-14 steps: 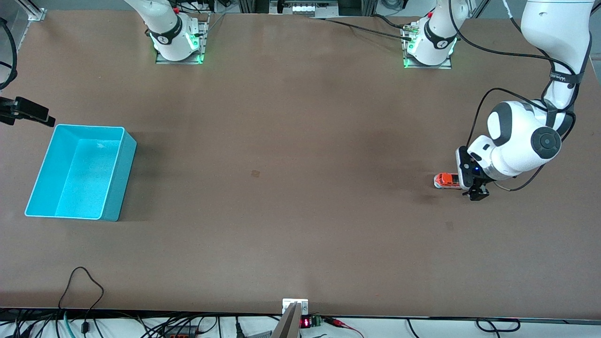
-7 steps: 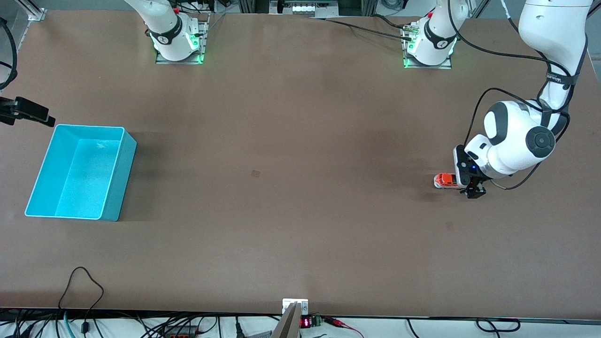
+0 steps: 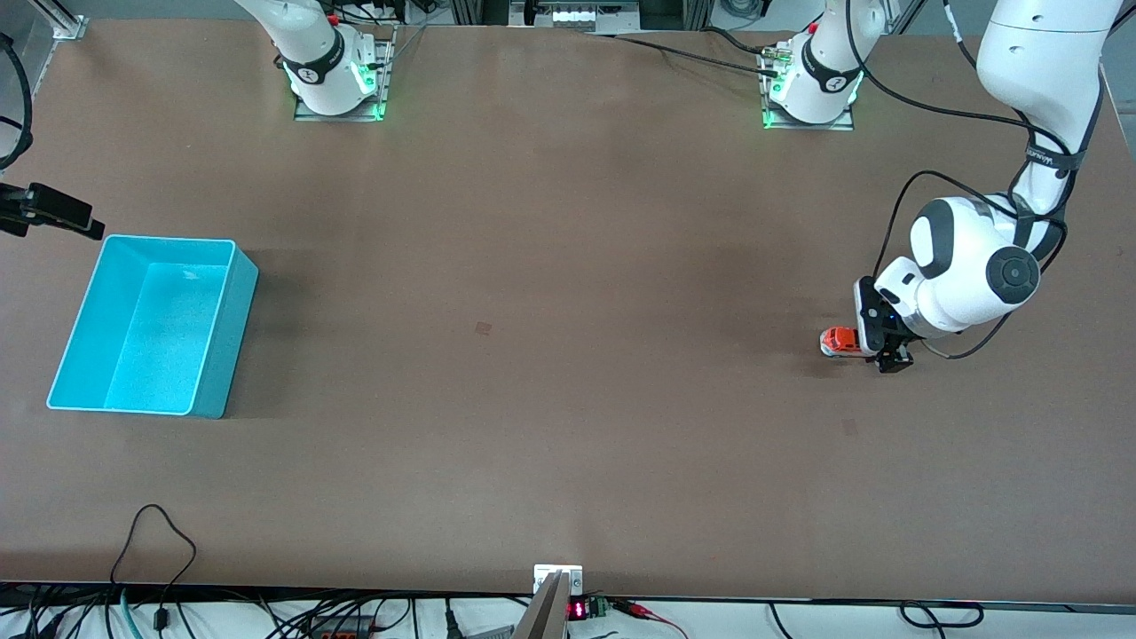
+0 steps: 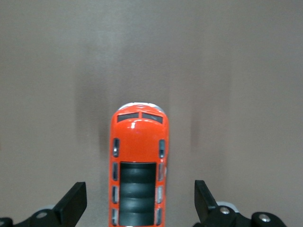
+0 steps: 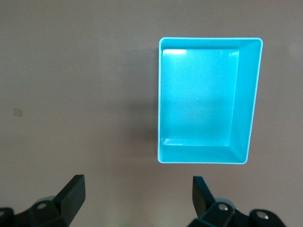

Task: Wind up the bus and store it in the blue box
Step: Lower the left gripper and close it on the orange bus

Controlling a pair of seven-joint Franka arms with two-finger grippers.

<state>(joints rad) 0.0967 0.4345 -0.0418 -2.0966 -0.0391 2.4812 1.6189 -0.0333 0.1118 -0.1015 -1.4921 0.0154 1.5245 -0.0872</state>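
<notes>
The small orange bus [image 3: 839,342] with a dark roof [image 4: 137,194] stands on the table toward the left arm's end. My left gripper [image 3: 886,353] is low over its rear end and open. Its two black fingers [image 4: 73,203] stand on either side of the bus, apart from it, with table showing in both gaps. The cyan-blue box [image 3: 151,324] stands with nothing in it toward the right arm's end [image 5: 206,101]. My right gripper [image 5: 137,196] hangs open and holds nothing, over bare table beside the box.
Brown tabletop [image 3: 532,355] stretches between the bus and the box. A small dark mark [image 3: 483,328] lies near the middle. Cables [image 3: 160,541] and a mount [image 3: 557,586] sit along the table edge nearest the front camera.
The left arm has come down and drawn in a little, bringing its open gripper lower around the bus's rear. Bus, box and right gripper have not moved.
</notes>
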